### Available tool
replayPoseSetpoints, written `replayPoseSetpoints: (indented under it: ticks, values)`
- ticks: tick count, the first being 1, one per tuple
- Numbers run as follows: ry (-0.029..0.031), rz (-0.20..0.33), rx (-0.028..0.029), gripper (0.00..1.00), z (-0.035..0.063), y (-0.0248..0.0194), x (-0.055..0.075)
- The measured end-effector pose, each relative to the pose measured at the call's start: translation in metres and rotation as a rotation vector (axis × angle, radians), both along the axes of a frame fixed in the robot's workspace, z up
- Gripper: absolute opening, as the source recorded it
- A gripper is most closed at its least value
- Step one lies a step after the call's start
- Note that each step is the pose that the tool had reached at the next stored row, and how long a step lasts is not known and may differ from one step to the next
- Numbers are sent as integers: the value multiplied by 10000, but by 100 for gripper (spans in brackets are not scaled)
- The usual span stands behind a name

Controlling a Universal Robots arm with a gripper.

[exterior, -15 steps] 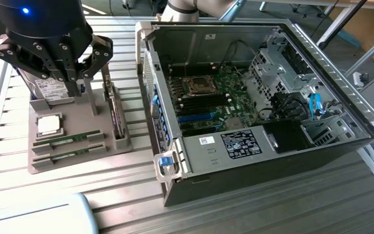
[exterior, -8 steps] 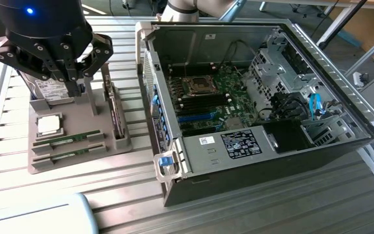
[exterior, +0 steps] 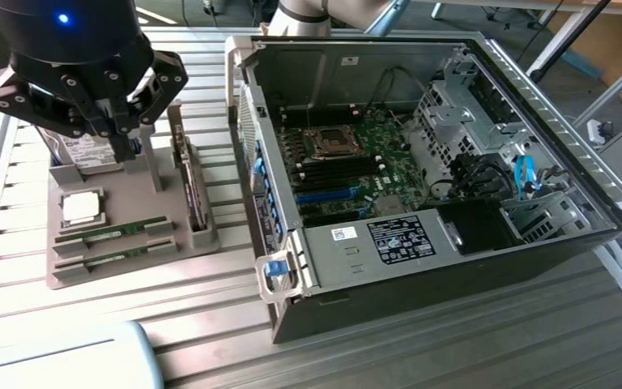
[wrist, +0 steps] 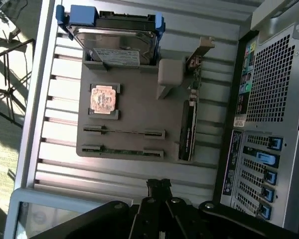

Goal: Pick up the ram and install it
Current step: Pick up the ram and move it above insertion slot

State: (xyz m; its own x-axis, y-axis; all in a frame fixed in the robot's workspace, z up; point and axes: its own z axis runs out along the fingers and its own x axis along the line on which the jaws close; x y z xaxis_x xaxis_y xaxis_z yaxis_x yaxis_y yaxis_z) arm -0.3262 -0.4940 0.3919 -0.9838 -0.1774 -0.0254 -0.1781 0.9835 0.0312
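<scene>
While end effector (exterior: 127, 150) hangs closed — ram (exterior: 111, 232) label illegible.

bright daylight — glare on the slatted table (wrist: 55, 169), soft shadows

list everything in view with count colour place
thin green ram sticks: two, green, in tray slots
silver square processor chip: one, silver, on tray
hard drive in blue caddy: one, silver, tray end nearest claw
long dark expansion card: one, dark, upright on tray's case side
grey plastic holder tray: one, grey, exterior view's left
open black computer case: one, black, exterior view's right
slatted metal table: one, silver, under everything
pale rounded object: one, whitish, exterior view's lower left
black claw: one, black, shut, above tray
</scene>
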Motion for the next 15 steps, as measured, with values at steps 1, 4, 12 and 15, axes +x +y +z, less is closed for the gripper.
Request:
replayPoseSetpoints:
  ticks: [1, 4, 12, 15]
  values:
    - [0, 333, 0, 13, -2, 0, 0]
    - [-1, 1173, 0, 13, -8, 0, 0]
    - [0, 2850, 0, 13, -24, 0, 0]
    - [0, 3433, 0, 13, -30, 0, 0]
